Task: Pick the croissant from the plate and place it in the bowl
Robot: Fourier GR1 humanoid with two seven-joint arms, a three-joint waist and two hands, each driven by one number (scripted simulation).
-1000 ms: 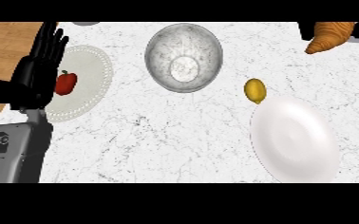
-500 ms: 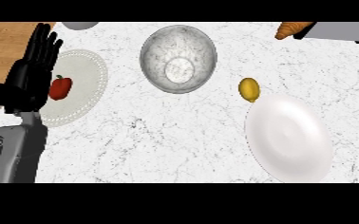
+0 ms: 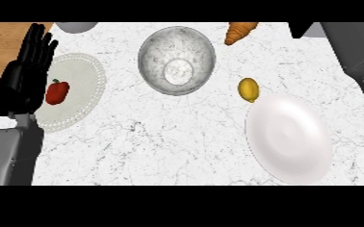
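Hanging near the top edge of the head view, the croissant (image 3: 240, 32) shows just right of the metal bowl (image 3: 176, 60), its long axis tilted, the broad end up at the edge and the narrow tip pointing down and left toward the bowl's rim. It is off the white plate (image 3: 289, 138), which lies bare at the lower right, well apart from it; a lemon (image 3: 248, 89) sits between the two, just above the plate's rim. A grey forearm enters at the upper right corner, but the right hand is out of sight, though it is plainly carrying the croissant. The left hand (image 3: 27, 75) rests at the far left with straight fingers up, holding nothing, beside a second, beaded plate (image 3: 86, 94) that bears a red pepper (image 3: 57, 91). That hand lies across the bowl from the croissant, so the right arm is plainly the nearer one. Judging by the layout, the coming move turns on a short shift leftward and down the view: the croissant must clear the rim and come over the bowl's hollow before release.
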